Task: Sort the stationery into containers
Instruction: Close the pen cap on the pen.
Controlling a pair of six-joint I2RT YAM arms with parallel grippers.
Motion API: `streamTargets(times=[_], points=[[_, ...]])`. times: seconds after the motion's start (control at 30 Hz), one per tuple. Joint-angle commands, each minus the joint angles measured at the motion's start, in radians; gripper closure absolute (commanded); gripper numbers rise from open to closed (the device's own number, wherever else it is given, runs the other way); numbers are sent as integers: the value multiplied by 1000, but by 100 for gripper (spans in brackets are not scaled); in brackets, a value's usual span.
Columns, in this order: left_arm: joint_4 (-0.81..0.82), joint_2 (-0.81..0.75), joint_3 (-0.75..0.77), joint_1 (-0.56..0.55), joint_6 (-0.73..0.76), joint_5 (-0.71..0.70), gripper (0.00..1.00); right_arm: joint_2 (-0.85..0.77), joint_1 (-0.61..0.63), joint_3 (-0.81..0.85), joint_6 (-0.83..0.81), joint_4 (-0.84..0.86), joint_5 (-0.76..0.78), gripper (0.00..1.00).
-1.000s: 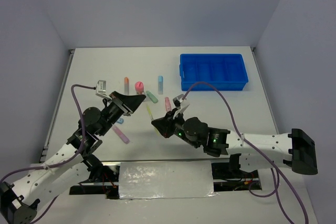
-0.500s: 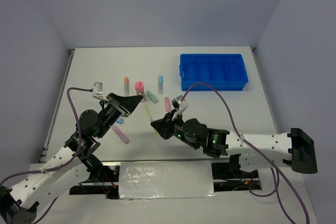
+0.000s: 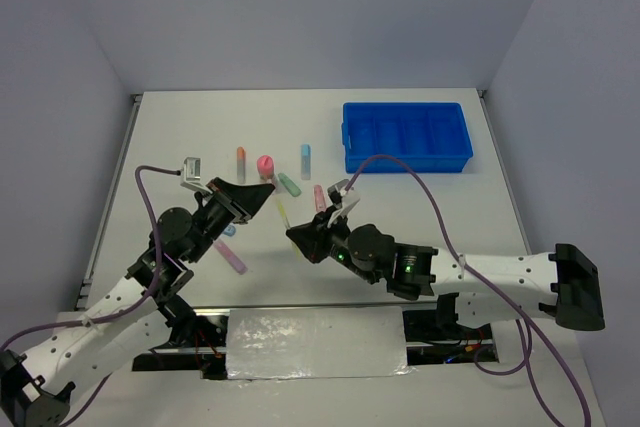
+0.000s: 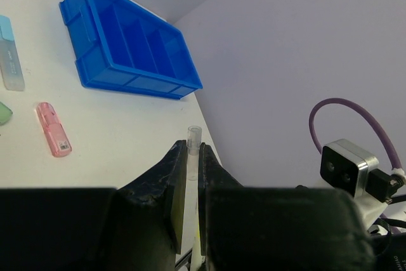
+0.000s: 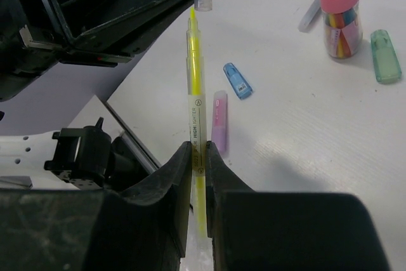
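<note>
left end effector: clenched on a small clear cap; the cap pokes out past the fingertips.
right end effector: grasping the yellow highlighter by the barrel, tip aimed at the top of the wrist frame.
tip vs cap: in the right wrist view the tip sits just beside the cap's mouth; can't tell if they touch.
both arms: meet above the worktop, centre of the top view, off the surface.
blue tray: upper right of the top view, on the worktop, well apart from both end effectors.
loose items, top view: orange-capped highlighter, pink-capped tube, green highlighter, blue highlighter and pink highlighter lie left of the tray.
near left arm: purple highlighter, flat on the worktop.
</note>
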Motion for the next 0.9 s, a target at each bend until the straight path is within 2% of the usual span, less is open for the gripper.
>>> streamTargets(times=[0.0, 0.87], points=[[68, -1, -2, -5, 18, 12, 100, 7, 8, 59, -5, 12, 45, 100], [32, -18, 15, -5, 50, -6, 100, 44, 8, 94, 8, -42, 45, 100]])
